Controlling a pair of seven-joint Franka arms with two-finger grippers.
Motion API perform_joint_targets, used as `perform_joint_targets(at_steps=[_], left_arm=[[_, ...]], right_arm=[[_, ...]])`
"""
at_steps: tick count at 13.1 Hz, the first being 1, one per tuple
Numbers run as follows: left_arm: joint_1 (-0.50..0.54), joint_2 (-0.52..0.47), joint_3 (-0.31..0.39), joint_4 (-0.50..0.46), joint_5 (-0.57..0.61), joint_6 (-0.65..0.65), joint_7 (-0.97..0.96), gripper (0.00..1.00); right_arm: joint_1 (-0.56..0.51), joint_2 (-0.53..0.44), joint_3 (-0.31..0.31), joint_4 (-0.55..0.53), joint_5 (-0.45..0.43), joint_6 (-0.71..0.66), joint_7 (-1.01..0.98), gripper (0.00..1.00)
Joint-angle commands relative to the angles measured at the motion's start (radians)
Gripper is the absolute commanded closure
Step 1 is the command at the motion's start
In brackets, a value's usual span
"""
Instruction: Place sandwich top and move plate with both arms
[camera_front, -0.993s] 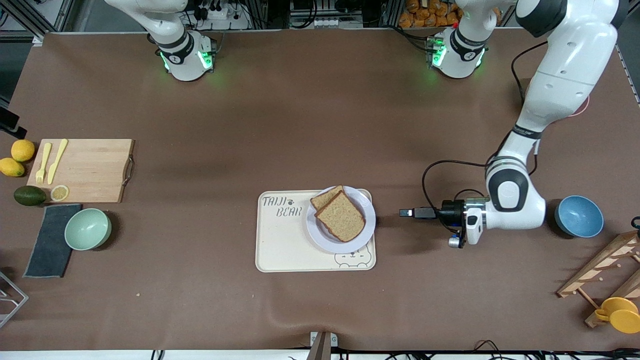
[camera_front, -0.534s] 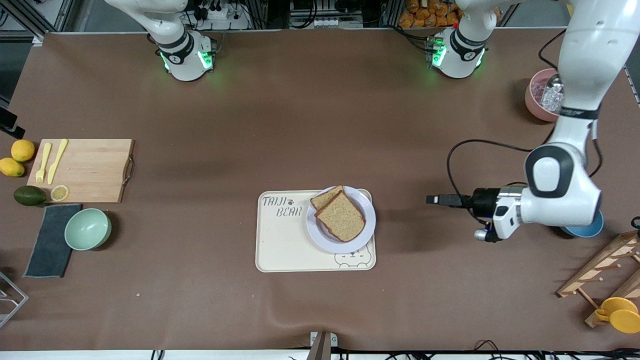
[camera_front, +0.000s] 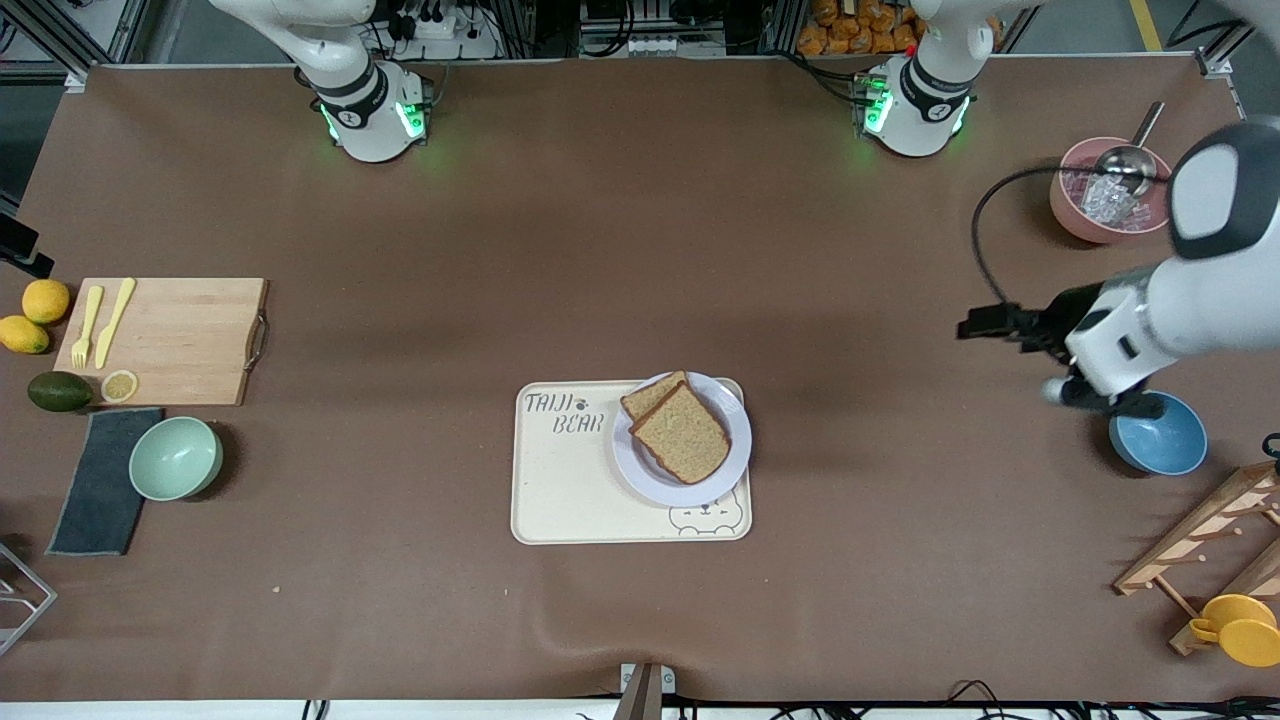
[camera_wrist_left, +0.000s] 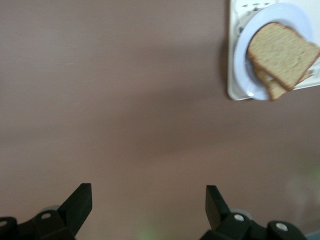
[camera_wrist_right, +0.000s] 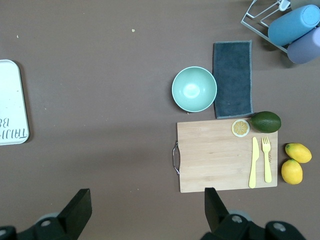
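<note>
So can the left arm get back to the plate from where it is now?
Probably yes. The left gripper hangs open and empty over bare table toward its own end, and nothing stands between it and the plate, which sits on the tray with the sandwich top uppermost.

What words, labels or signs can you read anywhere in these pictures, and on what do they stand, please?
"TAIJI BEAR": dark lettering on the cream rectangular tray, at the corner toward the right arm's end, beside the small round pale plate.
A line-drawn bear face, no words, on the same tray's edge nearest the front camera.
The same lettering shows partly, turned sideways, in the right wrist view.
Round marks on the white arm bases: too small to read.
</note>
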Motion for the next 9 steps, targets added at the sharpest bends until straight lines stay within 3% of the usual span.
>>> perform_joint_targets(at_steps=[1, 5, 9], left_arm=[[-0.001, -0.004, -0.006, 0.133, 0.208, -0.066, 0.066, 0.00], [0.001, -0.057, 0.005, 0.172, 0.260, -0.072, 0.126, 0.00], [0.001, -0.117, -0.003, 0.164, 0.255, -0.132, -0.007, 0.00]], right_arm=[[-0.007, 0.005, 0.005, 0.016, 0.003, -0.012, -0.007, 0.00], [-0.007, 0.005, 0.006, 0.016, 0.003, -0.012, -0.005, 0.00], [-0.007, 0.007, 0.006, 0.015, 0.004, -0.012, -0.005, 0.00]])
